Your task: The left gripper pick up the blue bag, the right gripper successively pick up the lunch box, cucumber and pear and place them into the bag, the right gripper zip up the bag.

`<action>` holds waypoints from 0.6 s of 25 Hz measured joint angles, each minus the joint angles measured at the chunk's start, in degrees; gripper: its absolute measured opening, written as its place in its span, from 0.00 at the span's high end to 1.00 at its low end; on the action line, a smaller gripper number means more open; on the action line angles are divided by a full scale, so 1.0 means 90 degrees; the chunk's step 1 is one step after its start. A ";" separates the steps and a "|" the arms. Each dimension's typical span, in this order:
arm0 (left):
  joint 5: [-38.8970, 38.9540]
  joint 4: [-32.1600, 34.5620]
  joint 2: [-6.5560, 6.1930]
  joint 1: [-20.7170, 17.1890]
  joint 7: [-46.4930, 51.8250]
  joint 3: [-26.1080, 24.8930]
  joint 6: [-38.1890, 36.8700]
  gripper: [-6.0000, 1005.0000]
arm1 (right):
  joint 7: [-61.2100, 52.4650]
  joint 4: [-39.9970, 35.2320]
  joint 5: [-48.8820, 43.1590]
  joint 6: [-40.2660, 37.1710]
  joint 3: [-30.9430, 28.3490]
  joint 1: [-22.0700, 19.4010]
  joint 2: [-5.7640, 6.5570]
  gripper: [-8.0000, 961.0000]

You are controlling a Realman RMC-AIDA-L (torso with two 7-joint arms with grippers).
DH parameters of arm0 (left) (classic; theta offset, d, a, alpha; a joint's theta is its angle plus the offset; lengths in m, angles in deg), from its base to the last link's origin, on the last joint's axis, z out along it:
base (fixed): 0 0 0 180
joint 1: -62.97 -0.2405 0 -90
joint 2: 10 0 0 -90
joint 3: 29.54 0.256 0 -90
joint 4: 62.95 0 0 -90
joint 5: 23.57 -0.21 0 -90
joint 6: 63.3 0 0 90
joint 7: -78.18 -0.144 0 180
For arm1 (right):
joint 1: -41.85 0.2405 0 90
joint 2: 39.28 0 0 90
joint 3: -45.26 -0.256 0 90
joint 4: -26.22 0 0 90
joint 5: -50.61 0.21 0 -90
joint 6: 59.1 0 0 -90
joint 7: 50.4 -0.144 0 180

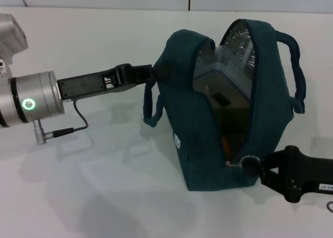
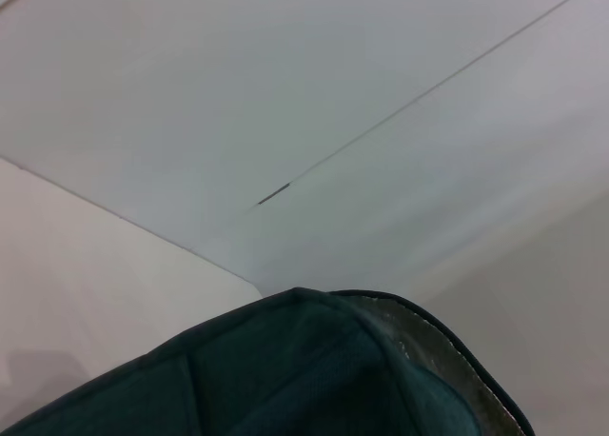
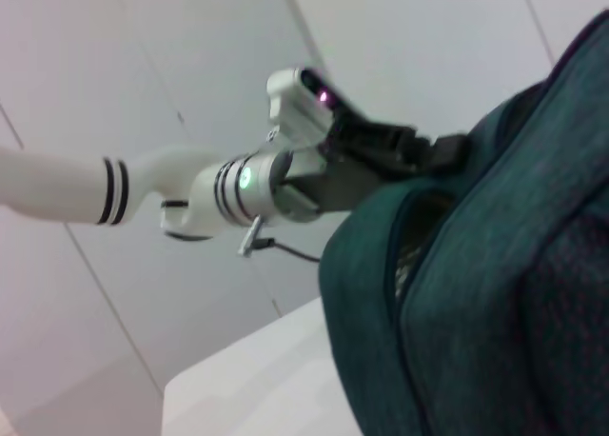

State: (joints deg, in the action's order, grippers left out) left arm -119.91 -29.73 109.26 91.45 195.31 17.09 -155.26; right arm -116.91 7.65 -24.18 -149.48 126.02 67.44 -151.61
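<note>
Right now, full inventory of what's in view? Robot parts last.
dark teal-blue fabric bag: one, standing upright mid-table, top unzipped and gaping, silver lining visible inside.
clear plastic lunch box: one, transparent, inside the bag near the top opening.
orange-yellow item: one, only a sliver shows low inside the bag; cannot tell what it is.
white table: one, under everything.
left gripper: one, black claw on a silver wrist with green light, shut on the bag's left top edge.
right gripper: one, black claw, at the zipper's metal ring pull, at the bag's lower front end.
</note>
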 joint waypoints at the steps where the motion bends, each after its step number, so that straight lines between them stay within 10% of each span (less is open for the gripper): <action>1: 0.0001 0.0000 0.0000 0.0000 -0.0014 0.0008 -0.0005 0.93 | -0.0002 0.0000 0.0000 -0.0004 -0.0026 -0.0007 0.0005 0.98; 15: 0.0162 -0.0142 0.0001 -0.0011 -0.0804 0.0008 -0.0188 0.86 | 0.0079 -0.0323 0.0004 -0.0363 -0.0048 -0.0004 -0.0112 0.98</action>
State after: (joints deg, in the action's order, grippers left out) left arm -118.45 -31.01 109.27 91.35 188.07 17.16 -156.95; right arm -116.20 4.75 -24.14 -152.75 125.58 67.41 -152.62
